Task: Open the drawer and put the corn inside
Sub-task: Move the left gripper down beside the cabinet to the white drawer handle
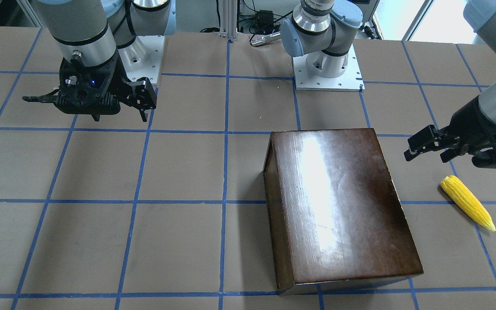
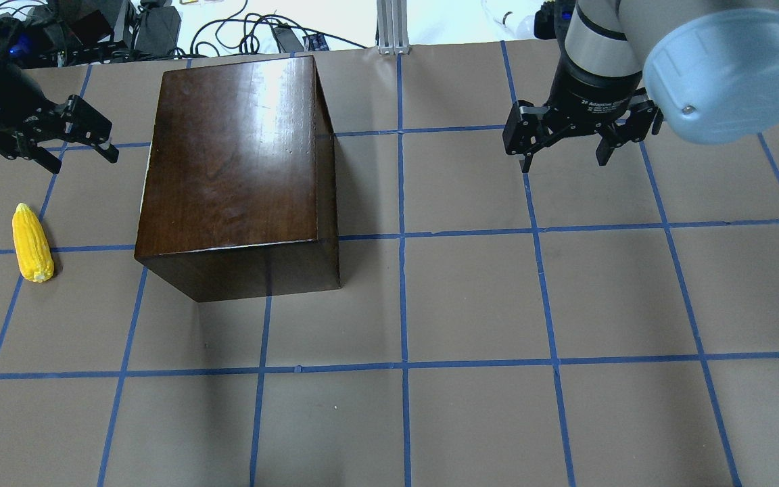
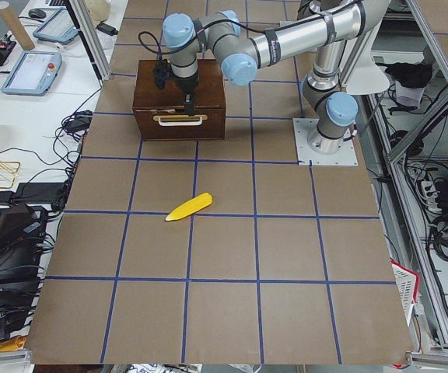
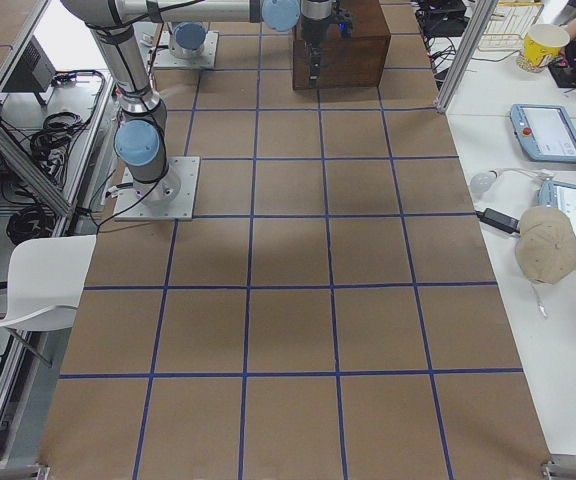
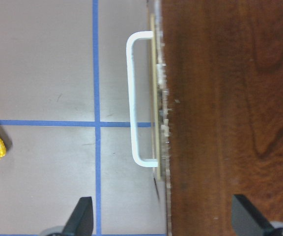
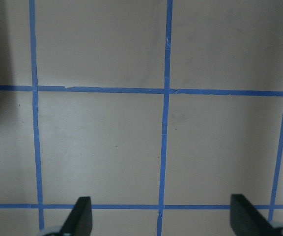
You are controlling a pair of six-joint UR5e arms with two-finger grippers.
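While my left claw [image 2: 85, 162] hangs with its jaws spread wide and nothing between them, just above the box's [image 2: 234, 162] front edge, I judge the task hardly begun. My left wrist view looks straight down past both fingertips at the white bail handle [image 5: 134, 98] standing out from the drawer [image 3: 208, 124], and that drawer sits pushed fully into the glossy dark-brown box, its front flush with the box's face. My fingers have not closed on the handle, so the pull, the pick-up and the drop are all left to do. What the drawer holds I cannot tell, since it is shut and the box's lid hides it; nothing rests on top of the box. The corn cob [image 2: 31, 243] lies flat on the table [image 2: 470, 304] out in front of the box's handle side, well apart from it and roughly parallel to that face. My right claw [image 2: 563, 161], also spread and holding nothing, hovers over bare table well off the box's opposite side.
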